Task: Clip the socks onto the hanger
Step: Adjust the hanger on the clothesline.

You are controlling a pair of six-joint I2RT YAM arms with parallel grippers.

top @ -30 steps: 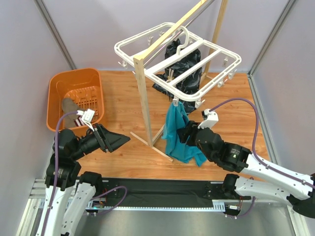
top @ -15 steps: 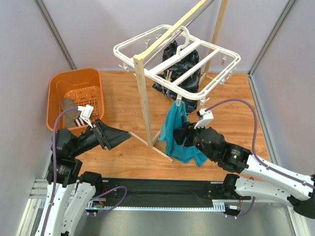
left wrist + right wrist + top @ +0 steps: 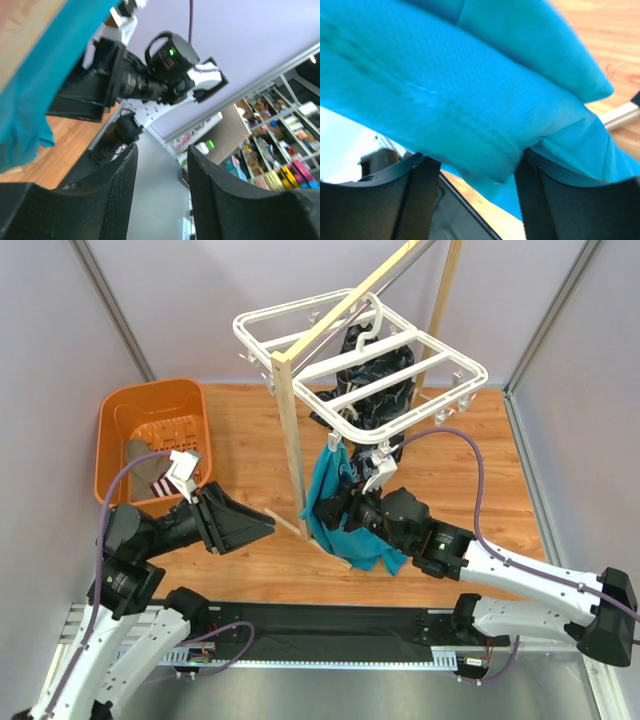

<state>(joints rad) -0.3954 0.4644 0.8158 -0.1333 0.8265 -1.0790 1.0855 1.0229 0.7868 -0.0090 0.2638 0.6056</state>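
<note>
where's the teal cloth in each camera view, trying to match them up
Top external: the teal cloth hangs at the centre of the picture.
Left wrist: a diagonal band across the upper left.
Right wrist: it fills most of the frame.
Shared landmark: the wooden tabletop, seen bottom left in left wrist and top right in right wrist.

The basket (image 3: 150, 400) sits far left, a sock (image 3: 140, 455) inside. The hanger (image 3: 345, 424) hangs on the wooden rack (image 3: 292, 440), a black plastic bag beneath it and a cloth (image 3: 322, 495) hanging off its near edge. I have the left gripper (image 3: 262, 530) left of the rack's post and the right gripper (image 3: 340, 508) against the cloth.
</note>
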